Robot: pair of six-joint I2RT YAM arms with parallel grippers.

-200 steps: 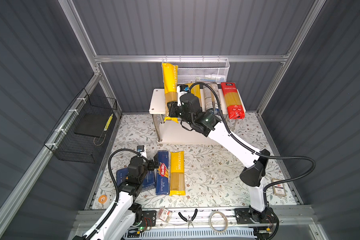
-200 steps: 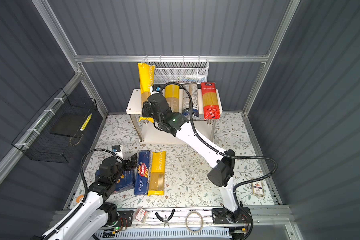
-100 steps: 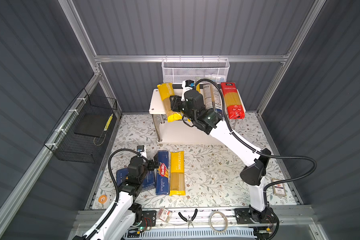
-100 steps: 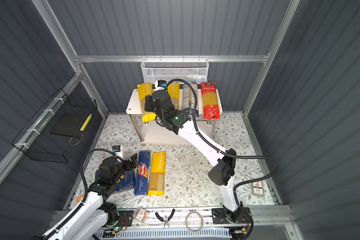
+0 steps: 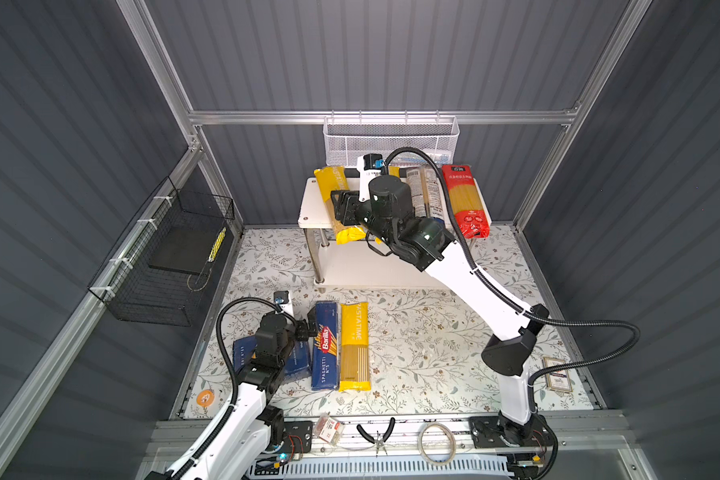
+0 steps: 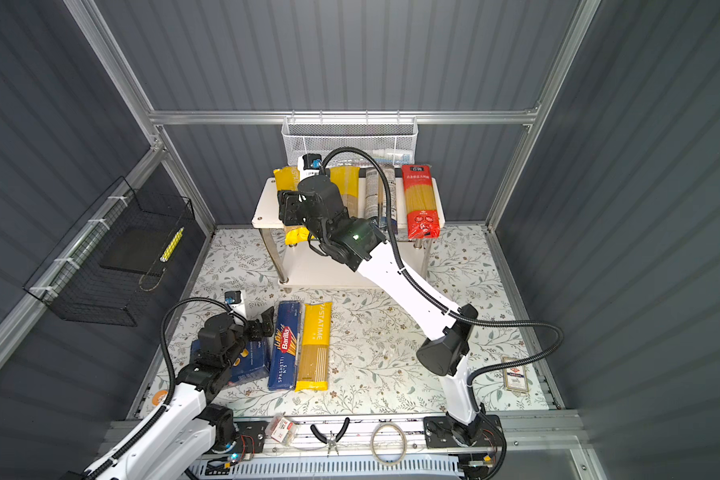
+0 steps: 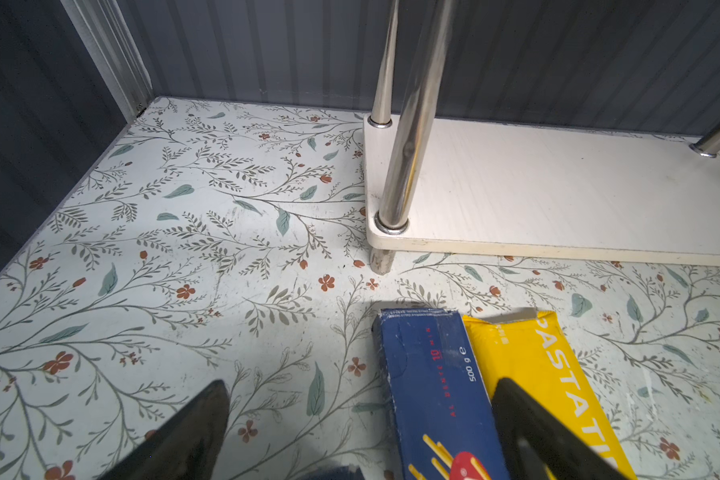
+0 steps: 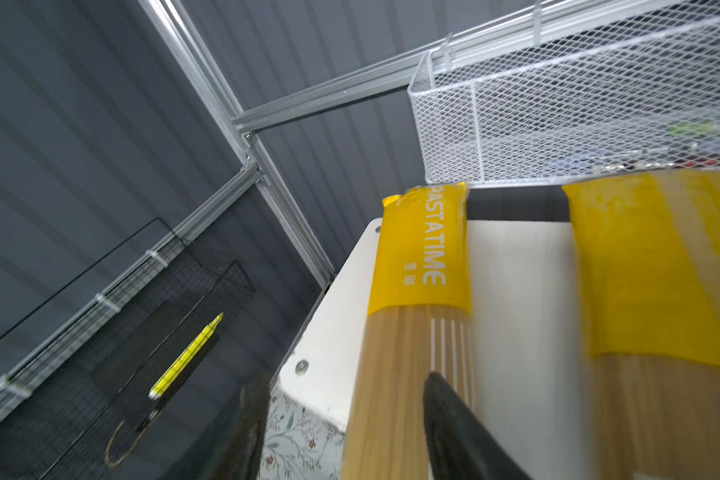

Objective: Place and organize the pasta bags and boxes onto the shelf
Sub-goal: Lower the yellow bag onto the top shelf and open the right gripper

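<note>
My right gripper (image 5: 342, 208) (image 8: 348, 378) hangs over the left end of the white shelf (image 5: 312, 204) with its jaws open. A yellow PASTATIME bag (image 5: 334, 187) (image 8: 420, 257) lies flat on the shelf top between the fingers, its near end overhanging the front edge. Further right on the shelf lie a second yellow bag (image 8: 649, 270), a grey bag (image 5: 425, 187) and a red bag (image 5: 464, 199). On the floor lie a blue Barilla box (image 5: 325, 345), a yellow bag (image 5: 354, 345) and a dark blue box (image 5: 300, 361). My left gripper (image 5: 308, 328) (image 7: 362, 384) hovers open beside the Barilla box.
A white mesh basket (image 5: 391, 137) hangs on the back wall just above the shelf. A black wire basket (image 5: 163, 266) with a yellow marker juts from the left wall. The shelf's lower board (image 7: 558, 199) and steel legs (image 7: 408, 124) stand ahead of the left gripper.
The right gripper laid the yellow bag down from a raised tilt onto the shelf top and opened its jaws. The left arm has not moved.
</note>
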